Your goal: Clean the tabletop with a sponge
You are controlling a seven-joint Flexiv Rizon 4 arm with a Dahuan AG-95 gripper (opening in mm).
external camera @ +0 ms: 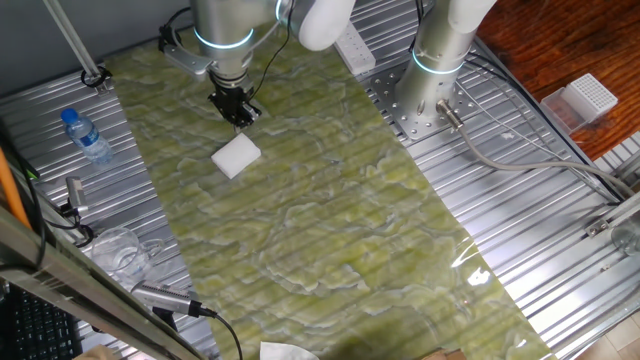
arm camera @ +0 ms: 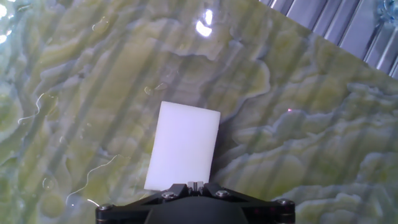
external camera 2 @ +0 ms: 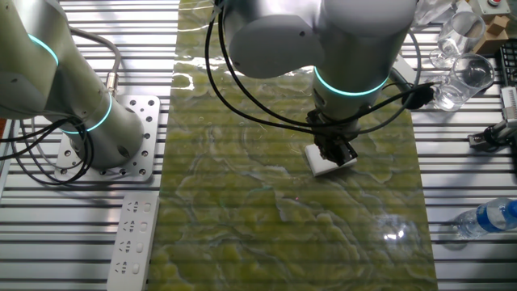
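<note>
White sponge (arm camera: pixel 183 144) lies flat, long axis toward end effector (arm camera: pixel 195 185).

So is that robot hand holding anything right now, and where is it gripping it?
Nothing seems held: the sponge lies flat on the tabletop, and the gripper hovers apart from it.

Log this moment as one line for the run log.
phase: approach | gripper: above sponge, state unclear | small white rectangular foam sponge: flat on green-yellow marbled tabletop, not gripped

Around me, ribbed silver metal decking (external camera: pixel 540 250); beyond its far corner, what looks like reddish wood floor (external camera: pixel 560 40).
</note>
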